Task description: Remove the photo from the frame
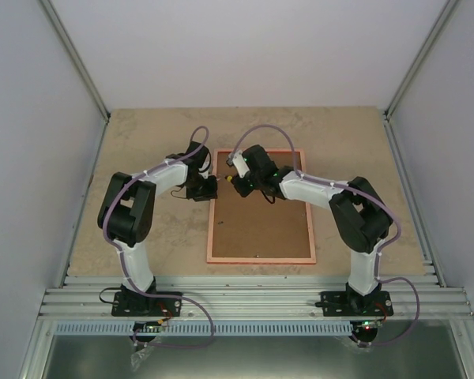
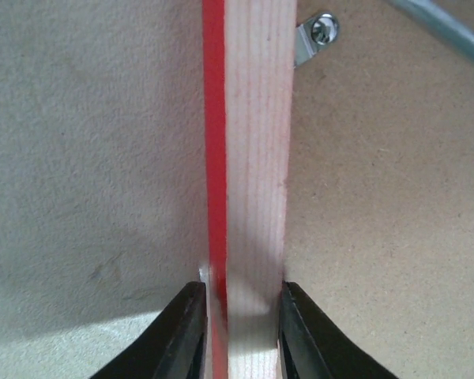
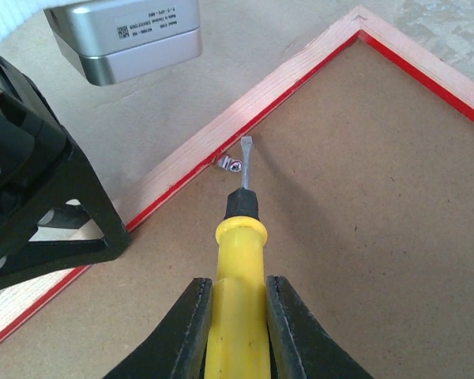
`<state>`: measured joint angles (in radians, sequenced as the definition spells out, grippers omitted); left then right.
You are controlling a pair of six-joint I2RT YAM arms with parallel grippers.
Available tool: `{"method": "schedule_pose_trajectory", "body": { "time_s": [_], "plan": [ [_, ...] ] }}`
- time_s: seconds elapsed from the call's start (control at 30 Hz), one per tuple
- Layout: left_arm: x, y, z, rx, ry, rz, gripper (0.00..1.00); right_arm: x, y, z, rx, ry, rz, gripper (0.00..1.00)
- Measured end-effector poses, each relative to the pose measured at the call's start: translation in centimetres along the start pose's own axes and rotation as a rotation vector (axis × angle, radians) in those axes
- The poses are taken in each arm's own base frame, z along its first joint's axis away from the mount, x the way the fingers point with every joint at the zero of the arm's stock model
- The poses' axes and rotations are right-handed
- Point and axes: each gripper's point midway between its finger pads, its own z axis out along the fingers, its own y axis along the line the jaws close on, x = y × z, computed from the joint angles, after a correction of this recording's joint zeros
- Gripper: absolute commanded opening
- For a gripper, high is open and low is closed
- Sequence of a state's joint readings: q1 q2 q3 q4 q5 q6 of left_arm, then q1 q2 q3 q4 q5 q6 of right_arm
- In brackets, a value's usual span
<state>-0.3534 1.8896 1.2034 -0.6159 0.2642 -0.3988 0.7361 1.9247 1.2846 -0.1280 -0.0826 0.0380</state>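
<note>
top view, frame (image 1: 261, 258): lies face down on the table (image 1: 142, 142) with the brown backing board (image 1: 261, 221) up. i see no photo, so i judge it sits under the board.
top view, left gripper (image 1: 208, 188): on the frame's left side, near the far corner.
top view, right gripper (image 1: 238, 181): just right of the left one, over the board's far-left part.
left wrist, grip: both fingers (image 2: 182, 332) press the frame's side from either flank, red edge by the left one and bare wood between them. it is clamped on the frame.
left wrist, clip (image 2: 316, 35): small metal tab ahead of the fingers and to their right, reaching from the wood over the board.
right wrist, grip: jaws closed round the yellow screwdriver (image 3: 235, 260), blade pointing straight ahead.
right wrist, tip: blade end is at the clip, just ahead of the gripper. i cannot tell whether it touches.
step in hand: my read is freeing this clip so the board can lift.
doing it well: i'd want the left clamp firm so the frame cannot slide. i'd hold the blade low against the tab and swing it sideways gently, without digging into the board.
</note>
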Motion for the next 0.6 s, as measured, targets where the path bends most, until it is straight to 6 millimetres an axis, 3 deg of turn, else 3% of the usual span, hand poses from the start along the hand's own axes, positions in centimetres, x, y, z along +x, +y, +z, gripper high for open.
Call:
{"method": "schedule_pose_trajectory", "body": {
  "time_s": [0.6],
  "plan": [
    [-0.03,-0.22,0.0,0.011,0.002,0.005,0.19,-0.36,0.25,0.7,-0.019,0.009,0.012,0.01]
  ]
}}
